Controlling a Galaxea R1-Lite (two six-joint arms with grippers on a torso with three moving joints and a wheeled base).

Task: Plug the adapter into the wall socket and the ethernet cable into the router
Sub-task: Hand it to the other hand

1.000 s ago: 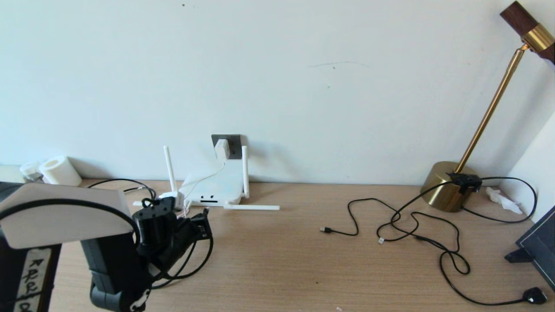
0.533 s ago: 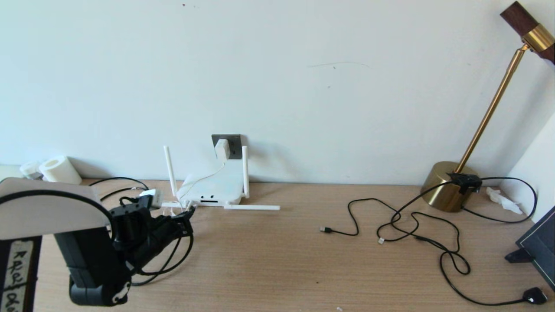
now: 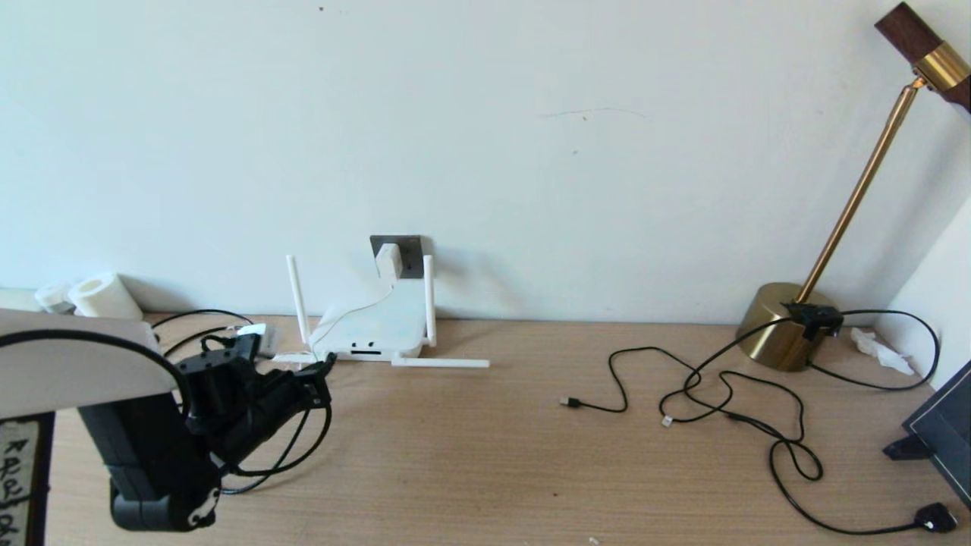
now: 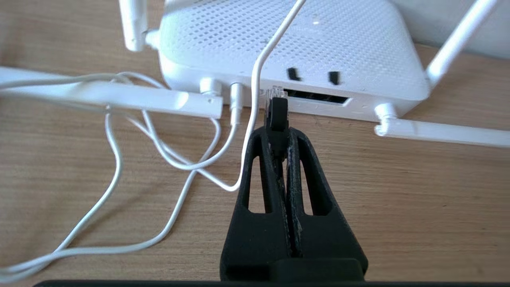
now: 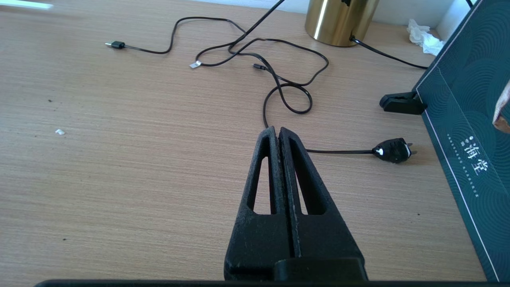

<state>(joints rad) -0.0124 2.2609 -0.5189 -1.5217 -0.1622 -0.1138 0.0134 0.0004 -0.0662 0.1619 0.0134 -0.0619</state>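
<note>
Only wrist-visible: clear connector tip (image 4: 275, 94).

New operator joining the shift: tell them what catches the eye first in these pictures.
The left gripper is pinched shut on the ethernet cable, its clear tip just short of the router, left of the long port slot. On the wall behind, the adapter already sits in the wall socket. At far right stands a brass lamp amid loose black cables.

The wooden desk (image 3: 531, 455) carries the router (image 3: 375, 334) against the wall. Loose black cables (image 3: 728, 402), a brass lamp base (image 3: 781, 326) and a black mains plug (image 3: 934, 518) lie to the right.
</note>
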